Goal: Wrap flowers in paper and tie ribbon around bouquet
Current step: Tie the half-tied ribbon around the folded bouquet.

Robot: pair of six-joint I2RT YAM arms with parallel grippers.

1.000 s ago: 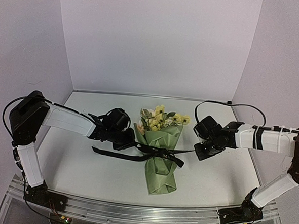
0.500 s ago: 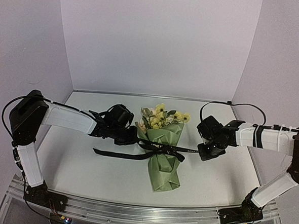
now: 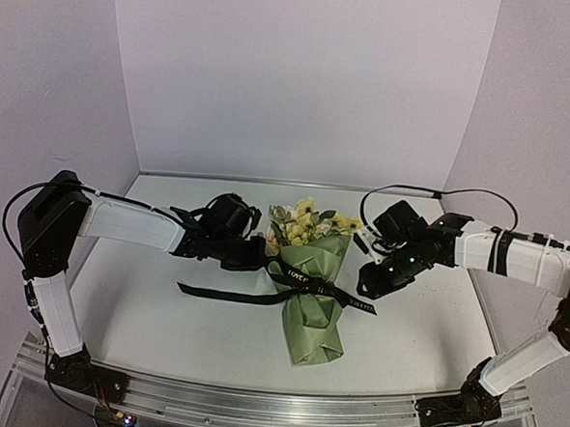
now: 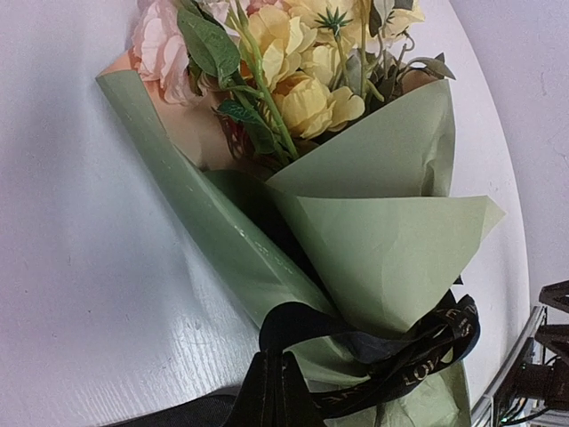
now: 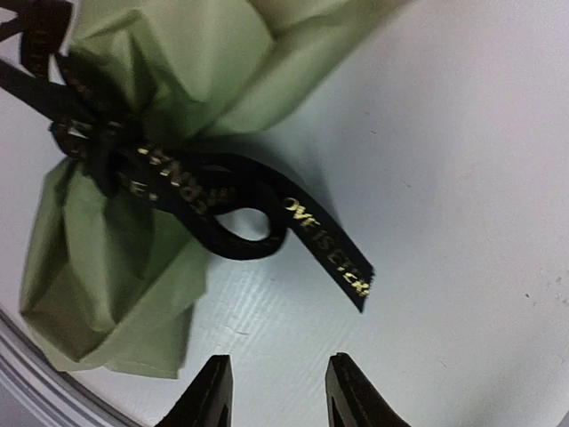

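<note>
The bouquet lies mid-table, its olive-green paper (image 3: pixel 312 322) forming a cone around yellow and cream flowers (image 3: pixel 304 224). A black lettered ribbon (image 3: pixel 305 285) is knotted around the cone's narrow waist. My left gripper (image 3: pixel 259 260) sits just left of the knot, shut on a loop of the ribbon (image 4: pixel 427 347), its tips (image 4: pixel 274 366) pinched together beside the paper (image 4: pixel 391 249) below the flowers (image 4: pixel 302 89). My right gripper (image 3: pixel 366 281) hovers right of the bouquet, open with nothing between its fingers (image 5: pixel 277 382). The ribbon's free end (image 5: pixel 329 249) lies loose on the table beyond it, beside the paper (image 5: pixel 116 267).
The white table (image 3: pixel 162 332) carries a long ribbon tail trailing left of the bouquet (image 3: pixel 212 292). Lavender walls close in the back and both sides. The metal rail with the arm bases (image 3: pixel 273 406) runs along the near edge.
My right gripper has opened and let go of the ribbon's right end, which has dropped slack onto the table. The right arm has shifted up and back. The left gripper keeps its hold.
</note>
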